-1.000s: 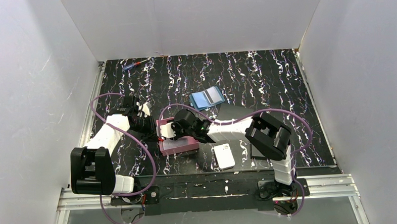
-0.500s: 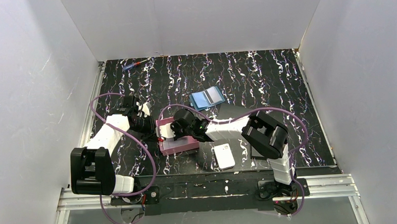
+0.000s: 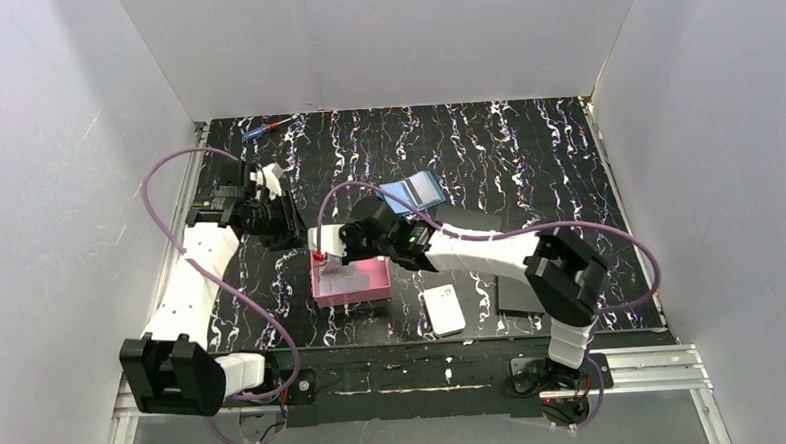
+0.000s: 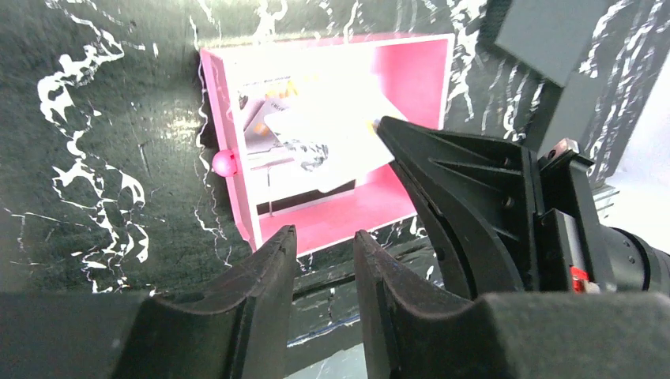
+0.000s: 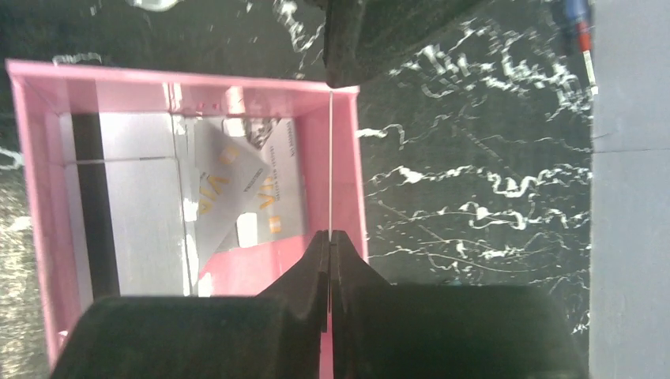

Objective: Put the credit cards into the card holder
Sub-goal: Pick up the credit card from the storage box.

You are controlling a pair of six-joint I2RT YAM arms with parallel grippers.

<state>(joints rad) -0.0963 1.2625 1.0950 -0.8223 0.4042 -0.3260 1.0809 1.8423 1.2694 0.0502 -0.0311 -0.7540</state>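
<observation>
Plainly, the right gripper at lower centre pinches one credit card edge-on over the pink tray; the left gripper stands slightly parted, empty.

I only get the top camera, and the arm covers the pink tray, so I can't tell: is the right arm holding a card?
Observer: Yes. The wrist cameras show the right jaws shut on one credit card, held above the pink tray.
Operator: Are there more cards in there?
Observer: Yes. Several pale cards lie overlapping on the tray floor.
Operator: Is the left arm holding anything?
Observer: No. The left jaws stand open with nothing between them, pointing toward the tray.
</observation>
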